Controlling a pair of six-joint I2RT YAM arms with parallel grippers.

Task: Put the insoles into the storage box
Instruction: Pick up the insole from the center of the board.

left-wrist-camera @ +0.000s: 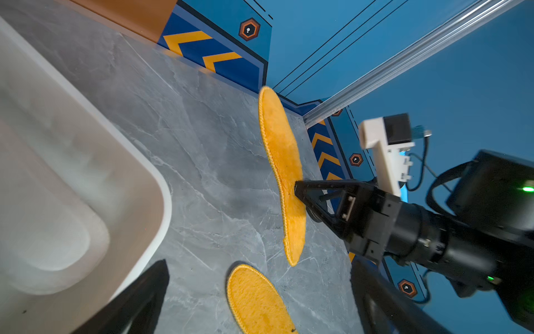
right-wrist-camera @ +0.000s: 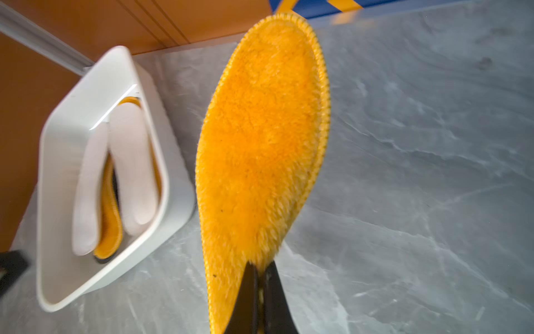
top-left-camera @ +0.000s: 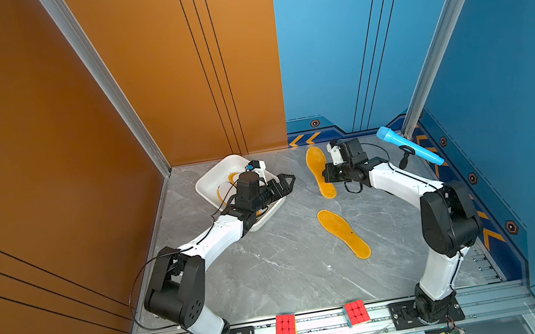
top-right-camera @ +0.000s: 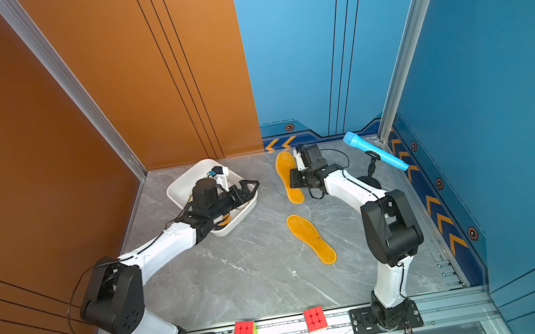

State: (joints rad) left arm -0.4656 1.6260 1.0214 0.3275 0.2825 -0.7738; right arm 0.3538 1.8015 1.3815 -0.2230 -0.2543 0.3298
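My right gripper (top-left-camera: pixel 327 174) (right-wrist-camera: pixel 261 271) is shut on the edge of an orange-yellow insole (top-left-camera: pixel 317 167) (right-wrist-camera: pixel 260 138) at the back middle of the table. The insole is tilted, its gripped side raised, as the left wrist view shows (left-wrist-camera: pixel 284 173). A second orange-yellow insole (top-left-camera: pixel 344 234) (left-wrist-camera: pixel 257 300) lies flat nearer the front. The white storage box (top-left-camera: pixel 210 180) (right-wrist-camera: pixel 57 138) stands at the back left, holding two white insoles (right-wrist-camera: pixel 130 162), an orange one and a dark one beneath. My left gripper (top-left-camera: pixel 288 182) hangs open and empty over the box's right edge.
A blue toy microphone (top-left-camera: pixel 410 147) leans on a black stand in the back right corner. Two colour cubes (top-left-camera: pixel 286 326) (top-left-camera: pixel 356 313) sit on the front rail. Orange and blue walls close the table at the left, back and right.
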